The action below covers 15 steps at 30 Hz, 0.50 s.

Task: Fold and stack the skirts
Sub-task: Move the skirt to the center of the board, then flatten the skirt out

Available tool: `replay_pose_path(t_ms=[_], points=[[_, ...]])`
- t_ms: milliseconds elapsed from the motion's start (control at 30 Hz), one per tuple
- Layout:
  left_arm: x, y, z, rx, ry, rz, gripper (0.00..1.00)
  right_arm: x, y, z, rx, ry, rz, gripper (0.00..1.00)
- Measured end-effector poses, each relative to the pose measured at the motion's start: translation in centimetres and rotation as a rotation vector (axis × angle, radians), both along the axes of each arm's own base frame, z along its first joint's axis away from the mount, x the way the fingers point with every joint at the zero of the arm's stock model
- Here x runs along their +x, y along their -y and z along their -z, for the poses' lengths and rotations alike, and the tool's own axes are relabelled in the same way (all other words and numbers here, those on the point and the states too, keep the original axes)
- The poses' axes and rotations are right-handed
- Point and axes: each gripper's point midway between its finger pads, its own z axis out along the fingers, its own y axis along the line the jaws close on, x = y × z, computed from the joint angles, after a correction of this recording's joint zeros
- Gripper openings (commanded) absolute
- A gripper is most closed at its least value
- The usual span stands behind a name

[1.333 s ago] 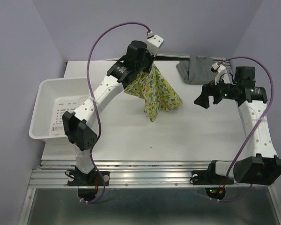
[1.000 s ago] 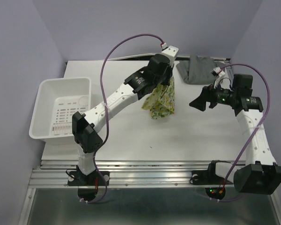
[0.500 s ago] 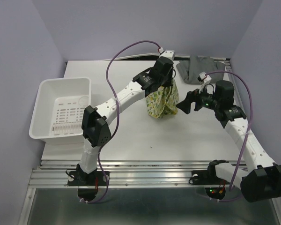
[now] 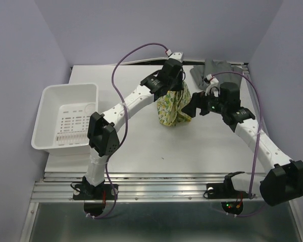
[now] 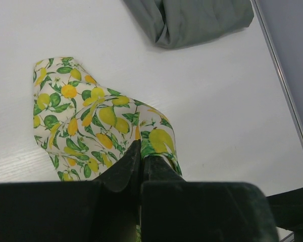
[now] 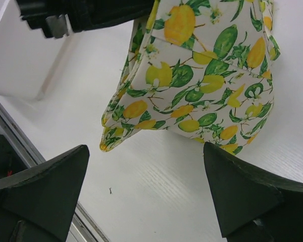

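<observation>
Left fingers (image 5: 123, 169) pinch the lemon-print skirt (image 4: 174, 108); right fingers (image 6: 45, 186) gape wide beside it. Left wrist view adds the grey skirt (image 5: 202, 20) by the far edge.

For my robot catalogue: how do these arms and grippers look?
The left arm and right arm have white links and black joint housings. A purple cable loops along each. The left gripper and right gripper are black, with wedge-shaped fingers.
</observation>
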Motion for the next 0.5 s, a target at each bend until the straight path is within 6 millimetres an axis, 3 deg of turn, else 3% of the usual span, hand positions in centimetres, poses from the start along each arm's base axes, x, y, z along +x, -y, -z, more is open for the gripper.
replay_pose_path(t_ms=[400,467,500], points=[[0.0,0.3,0.0,-0.018,-0.012,-0.008,0.0,2.8,-3.0,1.0,0.083,-0.16,0.129,0.93],[0.1,0.3,-0.2,-0.023,-0.01,-0.01,0.0,3.2,-3.5,1.0,0.088,-0.174,0.139,0.83],[0.1,0.3,-0.3,-0.025,-0.008,-0.01,0.0,3.5,-3.5,1.0,0.089,-0.177,0.149,0.69]])
